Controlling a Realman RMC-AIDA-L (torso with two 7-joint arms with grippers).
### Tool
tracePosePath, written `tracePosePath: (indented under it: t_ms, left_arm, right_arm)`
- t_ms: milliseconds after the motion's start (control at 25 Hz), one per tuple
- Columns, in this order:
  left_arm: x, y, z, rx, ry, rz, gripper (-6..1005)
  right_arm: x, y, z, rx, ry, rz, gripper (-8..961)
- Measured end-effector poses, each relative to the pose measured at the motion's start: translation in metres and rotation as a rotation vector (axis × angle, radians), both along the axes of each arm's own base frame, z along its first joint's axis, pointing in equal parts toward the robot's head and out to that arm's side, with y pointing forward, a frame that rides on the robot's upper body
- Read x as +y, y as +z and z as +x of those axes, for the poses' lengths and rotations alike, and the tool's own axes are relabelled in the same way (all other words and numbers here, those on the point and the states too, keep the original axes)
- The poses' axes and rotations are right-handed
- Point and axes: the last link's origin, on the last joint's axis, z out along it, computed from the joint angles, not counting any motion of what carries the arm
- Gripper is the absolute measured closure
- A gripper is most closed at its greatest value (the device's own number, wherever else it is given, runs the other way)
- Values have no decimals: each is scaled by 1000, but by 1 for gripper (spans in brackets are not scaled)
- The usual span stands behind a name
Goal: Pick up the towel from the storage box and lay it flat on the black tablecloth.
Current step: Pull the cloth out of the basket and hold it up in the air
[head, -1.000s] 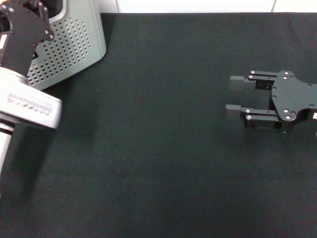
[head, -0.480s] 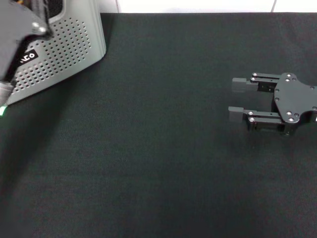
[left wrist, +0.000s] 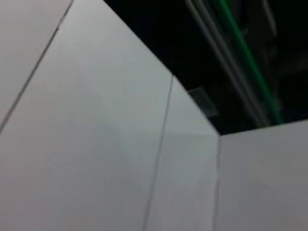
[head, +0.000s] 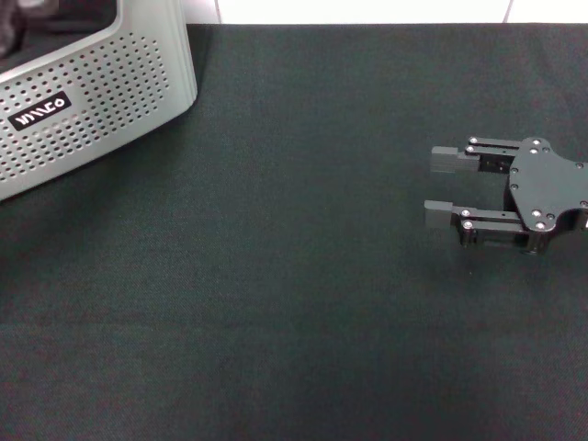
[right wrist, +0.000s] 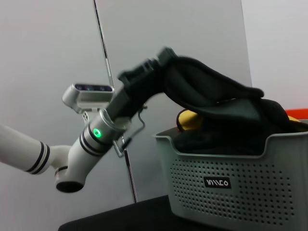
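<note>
The light grey perforated storage box [head: 119, 101] stands at the far left of the black tablecloth [head: 276, 294]. In the right wrist view my left gripper [right wrist: 161, 58] is above the storage box [right wrist: 269, 192], shut on one end of the towel [right wrist: 211, 89]. The towel looks dark and stretches from the gripper down into the box. My right gripper [head: 434, 186] hovers low over the cloth at the right, open and empty, fingers pointing left. The left wrist view shows only white wall panels and a dark ceiling.
A yellow item [right wrist: 188, 120] lies in the box behind the towel, and an orange one [right wrist: 296, 113] shows at its far side. The table's far edge meets a white wall [head: 367, 9]. The left arm [right wrist: 91, 139] reaches in from the left in the right wrist view.
My left arm has swung up and back out of the head view, uncovering the box's front and label. The right gripper has barely shifted.
</note>
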Motion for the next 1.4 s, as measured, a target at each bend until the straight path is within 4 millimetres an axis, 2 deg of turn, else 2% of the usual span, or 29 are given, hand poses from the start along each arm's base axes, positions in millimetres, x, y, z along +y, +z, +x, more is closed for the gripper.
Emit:
tracePosePath:
  t_ms: [320,720,960,1400]
  left_arm:
    - [-4,20,17,-119,-113,-257,981]
    - [1,30,46,-175,-251,-495,981]
    - [1,39,61,-188,-335,-536,981]
    - [-2,34,59,-194,-327,-562,980]
  right_arm:
    - [-1,0,-1,1,14,2,299]
    - [1,4,-7,17,49,15,299]
    - [1,8,-14,56,81,34,300]
    - [-1,22,-38,179,210,50,300]
